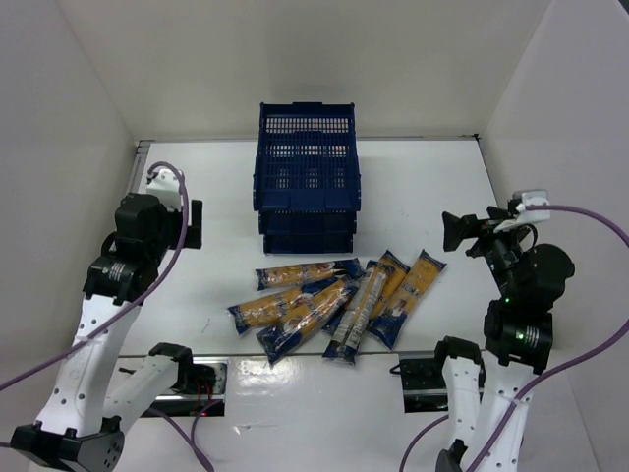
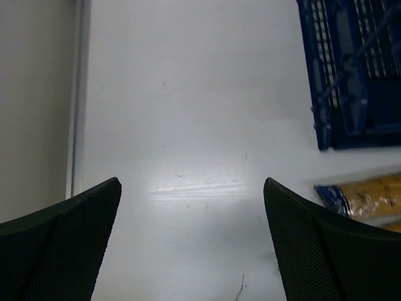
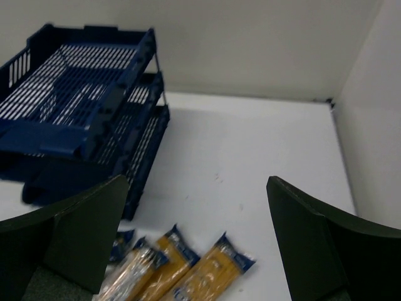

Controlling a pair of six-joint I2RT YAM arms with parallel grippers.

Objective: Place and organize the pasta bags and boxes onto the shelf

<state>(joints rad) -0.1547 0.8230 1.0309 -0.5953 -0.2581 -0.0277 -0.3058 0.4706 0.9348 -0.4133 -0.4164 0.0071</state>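
Note:
Several long pasta packets with dark blue ends and yellow pasta lie fanned on the white table in front of the shelf, a dark blue stack of grid-walled trays. No packet shows on the shelf. My left gripper is open and empty over bare table left of the shelf; its view shows a shelf corner and one packet end at the right. My right gripper is open and empty, raised right of the pile; its view shows the shelf tiers and packet ends below.
White walls enclose the table on the left, back and right. A metal strip runs along the left wall edge. Both arm bases and their cables sit at the near edge.

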